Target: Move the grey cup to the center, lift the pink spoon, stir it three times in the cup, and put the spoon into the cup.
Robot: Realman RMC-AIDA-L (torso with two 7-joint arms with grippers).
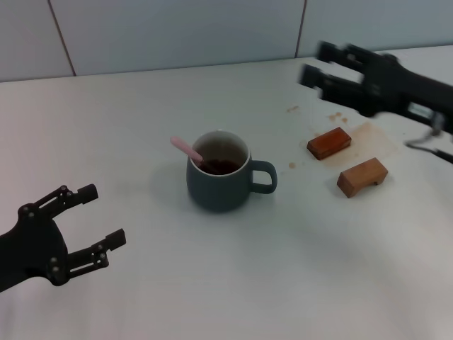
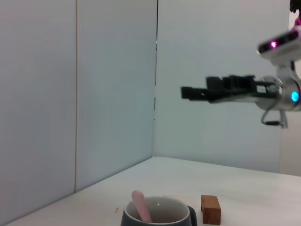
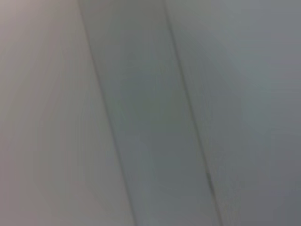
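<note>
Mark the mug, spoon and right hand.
Squat blue-grey ceramic mug (image 1: 216, 188), head view, front wall.
Slim pink-handled spoon (image 1: 186, 149), head view, handle above the rim.
Right hand (image 1: 333, 67), head view, between its open fingertips.

White table (image 1: 212, 283), pale panelled wall (image 1: 177, 32) behind, brown stains (image 1: 371, 134)

Lab test bench: bare white table (image 1: 212, 283), plain panel walls (image 1: 177, 32).
</note>
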